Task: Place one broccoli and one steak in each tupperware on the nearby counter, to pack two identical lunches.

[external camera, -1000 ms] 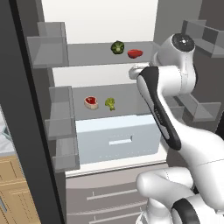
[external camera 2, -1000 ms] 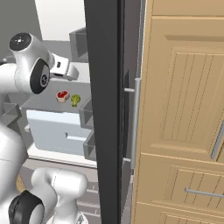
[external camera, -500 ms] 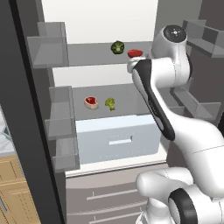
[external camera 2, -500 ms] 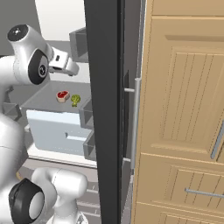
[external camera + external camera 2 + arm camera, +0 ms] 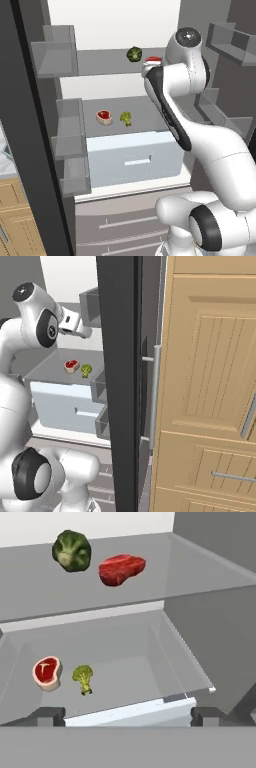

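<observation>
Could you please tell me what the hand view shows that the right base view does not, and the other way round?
Hand view alone: the upper shelf carrying a dark broccoli and a boneless red steak.

Right base view alone: the dark fridge door edge, the light wooden cabinet with metal handles, and the open hand seen from outside.

Both: the lower shelf with a round bone-in steak beside a small bright green broccoli, apart from each other, above the pale drawer.
</observation>
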{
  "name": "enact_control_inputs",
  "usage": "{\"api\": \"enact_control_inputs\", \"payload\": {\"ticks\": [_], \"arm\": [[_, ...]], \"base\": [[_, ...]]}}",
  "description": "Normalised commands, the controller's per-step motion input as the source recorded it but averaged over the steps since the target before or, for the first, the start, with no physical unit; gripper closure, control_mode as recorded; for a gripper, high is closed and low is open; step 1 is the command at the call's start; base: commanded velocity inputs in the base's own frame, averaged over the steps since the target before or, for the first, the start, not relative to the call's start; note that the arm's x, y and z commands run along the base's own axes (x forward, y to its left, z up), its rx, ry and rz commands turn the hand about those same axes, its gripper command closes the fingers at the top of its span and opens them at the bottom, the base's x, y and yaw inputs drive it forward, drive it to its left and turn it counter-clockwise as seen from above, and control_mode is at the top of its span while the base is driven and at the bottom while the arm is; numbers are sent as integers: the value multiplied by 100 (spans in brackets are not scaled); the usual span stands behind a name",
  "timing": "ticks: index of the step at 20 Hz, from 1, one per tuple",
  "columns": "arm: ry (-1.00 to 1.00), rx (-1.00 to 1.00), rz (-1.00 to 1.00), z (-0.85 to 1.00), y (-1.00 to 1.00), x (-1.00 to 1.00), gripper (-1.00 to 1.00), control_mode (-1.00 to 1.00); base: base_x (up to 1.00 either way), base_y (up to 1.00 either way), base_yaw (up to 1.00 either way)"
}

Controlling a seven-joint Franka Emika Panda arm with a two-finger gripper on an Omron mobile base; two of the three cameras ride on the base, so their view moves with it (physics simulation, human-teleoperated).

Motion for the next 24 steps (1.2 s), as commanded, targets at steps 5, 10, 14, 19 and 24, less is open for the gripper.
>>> {"api": "enact_control_inputs", "payload": {"ticks": [5, 10, 14, 19, 24], "arm": [[-6, 0, -1, 0, 0, 42, -100, -100], [0, 0, -4, 4, -2, 38, -100, -100], [1, 0, -6, 12, 0, 39, -100, -100], [1, 0, -4, 14, -3, 36, -100, -100], [3, 0, -1, 0, -16, 39, -100, -100]], "base": [[0, 0, 0], [0, 0, 0], [0, 0, 0], [0, 0, 0], [0, 0, 0]]}}
